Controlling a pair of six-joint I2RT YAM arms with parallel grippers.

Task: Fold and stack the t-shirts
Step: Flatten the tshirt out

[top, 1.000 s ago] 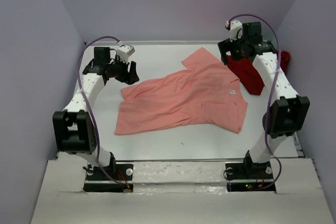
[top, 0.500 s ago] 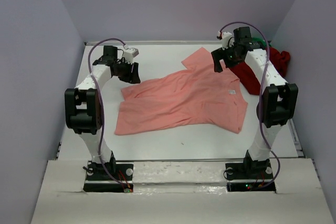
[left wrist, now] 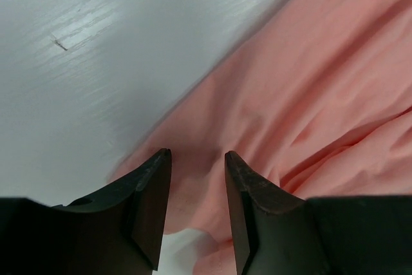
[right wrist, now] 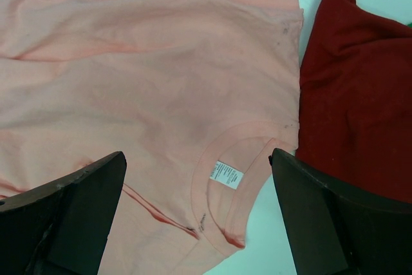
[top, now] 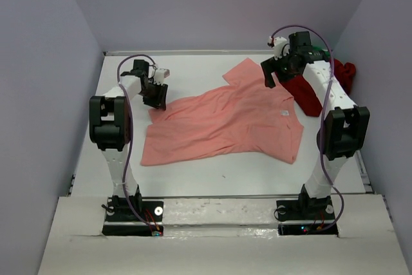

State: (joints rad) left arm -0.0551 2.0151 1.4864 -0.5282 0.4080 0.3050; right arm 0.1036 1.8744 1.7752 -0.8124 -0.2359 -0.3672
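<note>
Sprawling flat and unfolded, the salmon-pink shirt (top: pixel 225 123) takes up the middle of the table (top: pixel 193 69), with a few wrinkles running through it and no fold in it yet. Its collar (right wrist: pixel 239 132) is at the right-hand end, white label (right wrist: pixel 226 174) showing, and its hem is at the left-hand end. The dark red shirt (top: pixel 309 91) lies in a heap just beside the pink one's collar end, the two edges close to touching.

Now the arms. The left gripper (left wrist: pixel 197 156) is down at the far left corner of the pink shirt, jaws narrowed to a slim gap that straddles the cloth edge. Pink fabric shows between them, but they haven't nipped it, so no grip there as far as the wrist view shows. The right gripper (right wrist: pixel 198 154) hangs above the collar end, jaws spread wide, clear of the cloth and holding nothing.

My read is that the pink shirt is still being straightened, with only the left arm working at a corner. The next move calls for the left jaws to close on that hem corner. The right can stay raised and open while the left pulls that corner out to the left, so the cloth straightens rather than bunching.
</note>
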